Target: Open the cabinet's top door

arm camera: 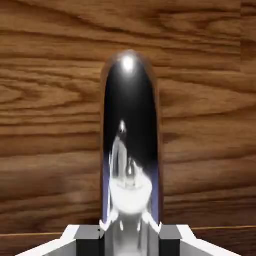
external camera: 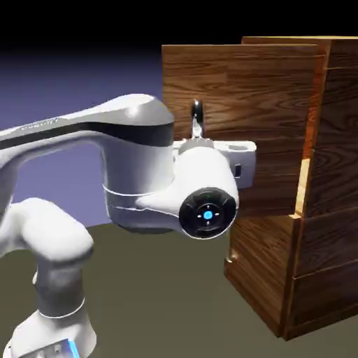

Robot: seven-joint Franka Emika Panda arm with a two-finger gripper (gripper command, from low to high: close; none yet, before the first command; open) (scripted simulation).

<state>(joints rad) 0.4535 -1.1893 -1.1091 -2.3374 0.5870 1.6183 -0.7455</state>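
Gripping the curved metal handle [arm camera: 131, 115], the fingers [arm camera: 90, 240] sit closed on either side of it at the bottom of the hand view, their pads dark and blocky. Nearest in the exterior view, the white arm [external camera: 136, 164] shows smooth, glossy rounded shells with a dark grey band, ending in a round black cap with a glowing blue centre. Just behind the hand, the handle rises as a polished, mirror-like bar with a rounded top, upright against the top door [external camera: 245, 84]. That door is a flat, squared panel of brown wood with dark, wavy grain, standing swung out from the cabinet [external camera: 335, 140]. Farther right is the cabinet's boxy body, reddish-brown and grained, its pale inner edge lit between door and side. Below the door, the shorter front panel [external camera: 262, 280] lies flush, partly hidden by the arm.
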